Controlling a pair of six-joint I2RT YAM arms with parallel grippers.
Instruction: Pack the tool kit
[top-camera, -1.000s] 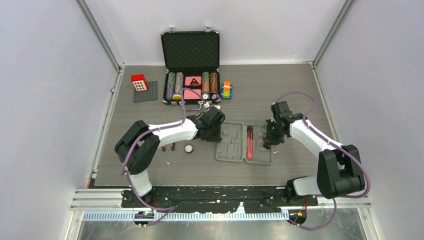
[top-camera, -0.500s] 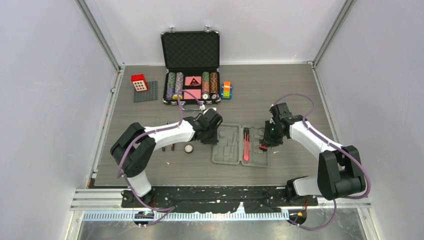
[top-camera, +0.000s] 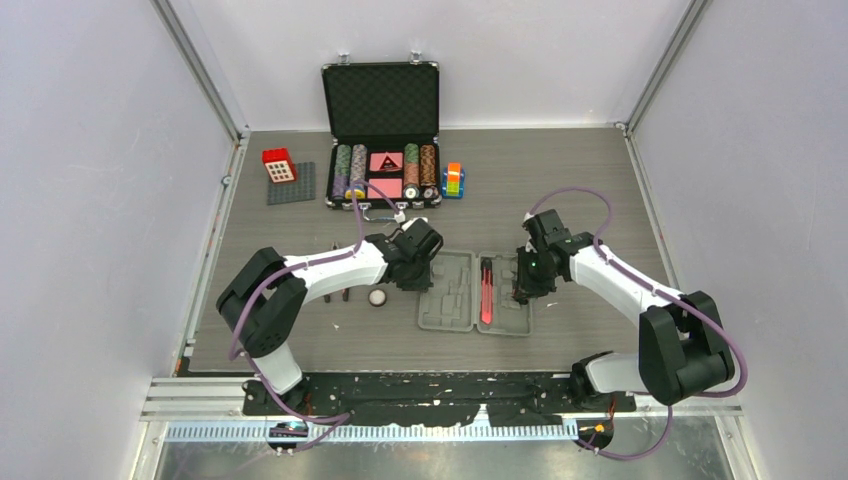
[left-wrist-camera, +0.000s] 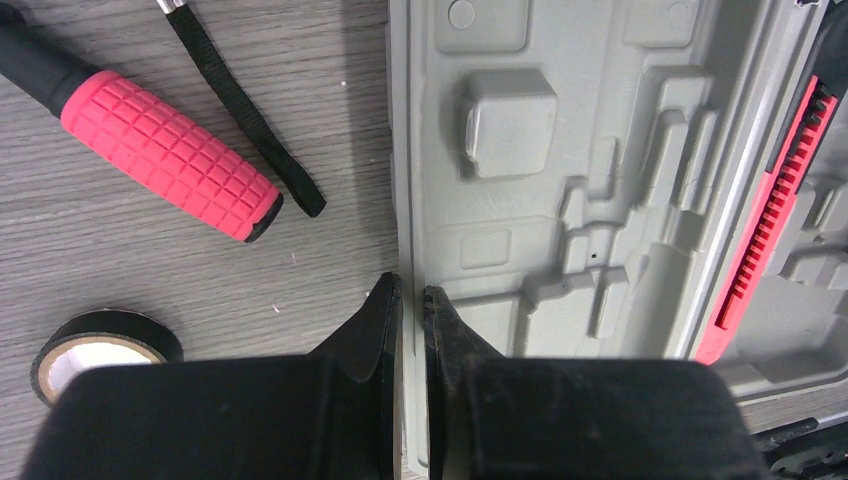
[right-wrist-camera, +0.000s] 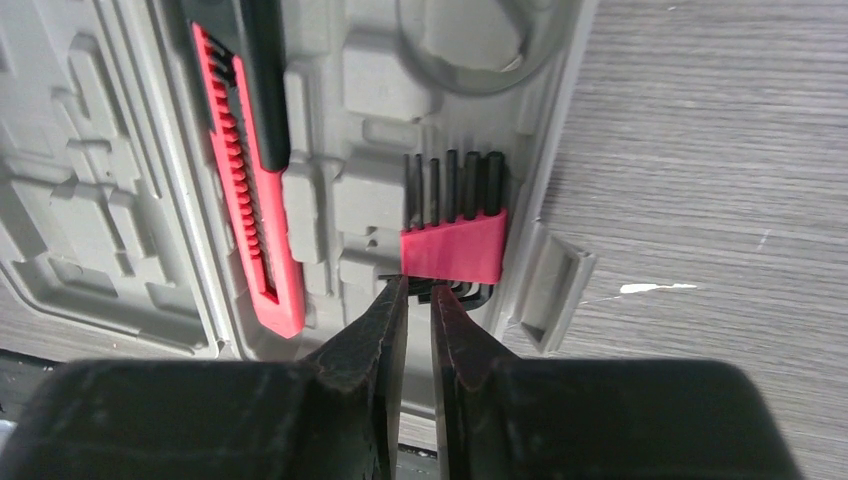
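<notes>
Holding the open grey case (top-camera: 447, 292), mid-table nearer the front edge, I have my left gripper (left-wrist-camera: 410, 292) pinched narrow on its left rim; my right gripper (right-wrist-camera: 414, 287) is part open at the hex keys (right-wrist-camera: 462, 190) inside.

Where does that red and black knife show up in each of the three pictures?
Top external: the knife lies in the right half of the open grey case, mid-picture.
Left wrist: far right edge, slanting.
Right wrist: upper left, running downward.
Shared landmark: the grey case's moulded slots.
</notes>
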